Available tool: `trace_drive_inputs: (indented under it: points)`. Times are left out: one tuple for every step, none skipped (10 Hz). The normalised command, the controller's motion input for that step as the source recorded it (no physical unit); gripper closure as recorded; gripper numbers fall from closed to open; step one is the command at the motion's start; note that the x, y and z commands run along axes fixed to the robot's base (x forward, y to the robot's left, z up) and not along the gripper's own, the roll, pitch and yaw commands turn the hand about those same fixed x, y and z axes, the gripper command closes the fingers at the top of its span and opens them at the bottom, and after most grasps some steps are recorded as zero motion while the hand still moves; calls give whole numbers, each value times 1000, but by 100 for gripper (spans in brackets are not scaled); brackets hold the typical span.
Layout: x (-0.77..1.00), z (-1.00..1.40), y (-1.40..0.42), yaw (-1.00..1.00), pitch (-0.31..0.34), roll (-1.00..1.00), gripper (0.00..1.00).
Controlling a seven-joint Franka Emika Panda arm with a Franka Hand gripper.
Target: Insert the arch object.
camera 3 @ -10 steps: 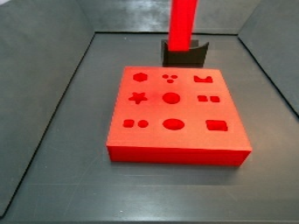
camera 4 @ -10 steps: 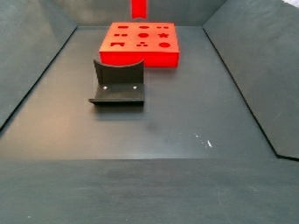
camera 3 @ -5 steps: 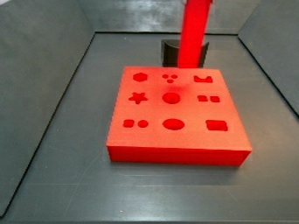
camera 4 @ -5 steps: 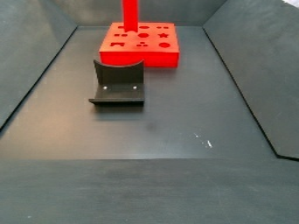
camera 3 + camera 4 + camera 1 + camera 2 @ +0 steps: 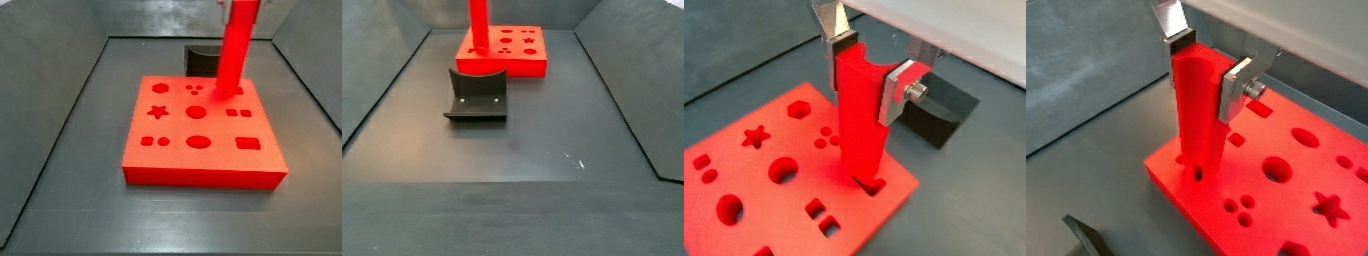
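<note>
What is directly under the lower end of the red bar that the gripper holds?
The gripper holds the arch object upright; its lower end meets a cut-out at a corner of the red board. The bar's own tip covers the cut-out's shape and how deep it sits.

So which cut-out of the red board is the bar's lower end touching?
The arch-shaped cut-out at a corner of the red board, on the fixture side. The arch object, held upright in the gripper, meets it; the star, hexagon and round cut-outs lie apart.
</note>
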Motion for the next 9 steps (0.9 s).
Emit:
trace_drive_inputs:
  points:
    - [0,0,-20,0,0,4,100]
    - [531,0,0,0,0,-39,100]
    - [623,0,0,0,0,-27,100]
    - [346,0,0,-26,9,0,100]
    - [-11,0,3,-117,17,51,100]
    - [-151,-20,0,-237,0,47,100]
    - [-137,-9,0,-369,0,36,100]
    - [-117,0,0,-477,34,79,100]
    - [-86,0,0,-403,4,37,100]
